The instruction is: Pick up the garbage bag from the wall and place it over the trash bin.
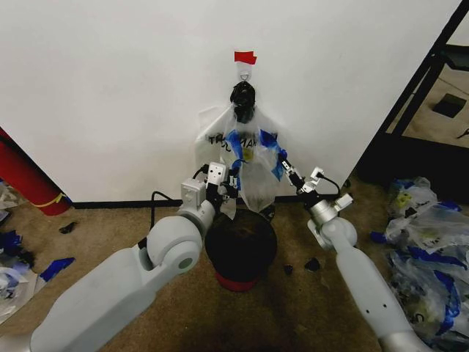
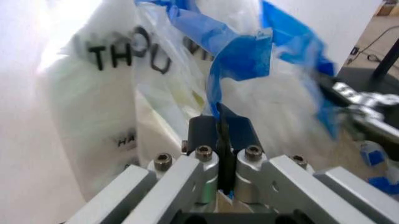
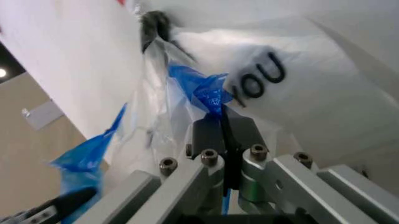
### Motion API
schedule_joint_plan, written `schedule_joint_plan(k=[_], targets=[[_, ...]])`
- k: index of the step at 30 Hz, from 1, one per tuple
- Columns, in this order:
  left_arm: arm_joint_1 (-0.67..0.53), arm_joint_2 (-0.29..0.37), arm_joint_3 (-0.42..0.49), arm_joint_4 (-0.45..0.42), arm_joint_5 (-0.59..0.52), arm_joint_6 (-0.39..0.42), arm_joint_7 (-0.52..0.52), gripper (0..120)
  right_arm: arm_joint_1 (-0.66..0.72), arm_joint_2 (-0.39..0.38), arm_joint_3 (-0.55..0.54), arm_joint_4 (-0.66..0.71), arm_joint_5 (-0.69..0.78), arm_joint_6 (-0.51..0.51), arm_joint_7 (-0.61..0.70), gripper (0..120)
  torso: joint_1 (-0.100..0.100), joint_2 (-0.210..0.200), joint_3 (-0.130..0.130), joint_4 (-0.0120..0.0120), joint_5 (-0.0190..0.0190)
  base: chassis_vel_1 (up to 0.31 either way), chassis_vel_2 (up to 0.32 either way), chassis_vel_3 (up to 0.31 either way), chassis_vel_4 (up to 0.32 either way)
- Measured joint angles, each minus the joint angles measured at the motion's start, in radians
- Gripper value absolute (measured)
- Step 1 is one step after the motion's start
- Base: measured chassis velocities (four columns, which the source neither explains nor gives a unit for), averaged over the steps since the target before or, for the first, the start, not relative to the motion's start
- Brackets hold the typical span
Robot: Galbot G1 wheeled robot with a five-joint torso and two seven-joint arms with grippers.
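Left wrist view shows the left end effector (image 2: 222, 135) pinched shut on a blue-taped edge of the garbage bag (image 2: 249, 107), and in the right wrist view the right end effector (image 3: 223, 135) is likewise clamped on another blue-taped edge of it. From the head view both sit at the bag's lower sides, left end effector (image 1: 229, 185) and right end effector (image 1: 292, 178), with the garbage bag (image 1: 253, 180) hanging from the small hook (image 1: 245, 75) on the wall (image 1: 110, 88), under a red tape strip (image 1: 245, 56). The trash bin (image 1: 240, 246) stands on the floor directly below, between the two arms. To do this step well, I judge both grips should stay firm while the bag lifts clear of the hook, then spread the mouth evenly so it slips over the bin's rim without tearing. A flat white "THANK YOU" bag (image 1: 212, 136) hangs behind on the same hook and could come along; it seems the main thing in the way. A heap of blue-taped bags (image 1: 425, 235) lies well apart on the right, and a red object (image 1: 22, 176) leans at the far left.
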Motion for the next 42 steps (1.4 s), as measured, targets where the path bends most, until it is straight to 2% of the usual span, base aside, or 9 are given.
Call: schedule_joint_plan(k=[3, 5, 11, 15, 20, 32, 42], targets=[[0.048, 0.03, -0.046, -0.054, -0.014, -0.003, 0.006, 0, -0.078, -0.045, 0.026, 0.113, 0.012, 0.002, 0.032, 0, 0.0, 0.0, 0.0, -0.0002, 0.0, 0.0, 0.0, 0.0, 0.0], [0.056, 0.034, -0.051, -0.062, -0.015, -0.003, 0.006, 0, -0.087, -0.051, 0.03, 0.128, 0.014, 0.002, 0.035, 0, 0.0, 0.0, 0.0, -0.0003, 0.0, 0.0, 0.0, 0.0, 0.0], [0.195, 0.094, -0.143, -0.187, -0.037, -0.006, 0.017, 0, -0.203, -0.12, 0.094, 0.304, 0.044, 0.002, 0.069, 0, 0.0, 0.0, 0.0, 0.0003, -0.0002, 0.0, 0.0, 0.0, 0.0], [0.251, 0.115, -0.183, -0.227, -0.037, -0.01, 0.024, 0, -0.257, -0.138, 0.121, 0.358, 0.045, 0.002, 0.069, 0, 0.0, 0.0, 0.0, -0.0004, -0.0001, 0.0, 0.0, 0.0, 0.0], [0.371, 0.143, -0.244, -0.284, -0.01, -0.024, 0.04, 0, -0.361, -0.157, 0.154, 0.426, 0.026, 0.005, 0.054, 0, 0.0, 0.0, 0.0, 0.0001, -0.0003, 0.0, 0.0, 0.0, 0.0], [0.498, 0.143, -0.264, -0.314, 0.037, -0.041, 0.049, 0, -0.507, -0.158, 0.213, 0.494, -0.012, 0.015, 0.019, 0, 0.0, 0.0, 0.0, -0.0002, -0.0001, 0.0, 0.0, 0.0, 0.0], [0.479, 0.158, -0.326, -0.313, 0.009, -0.05, 0.049, 0, -0.481, -0.17, 0.248, 0.63, 0.076, -0.001, 0.091, 0, 0.0, 0.0, 0.0, -0.0001, -0.0002, 0.0, 0.0, 0.0, 0.0]])
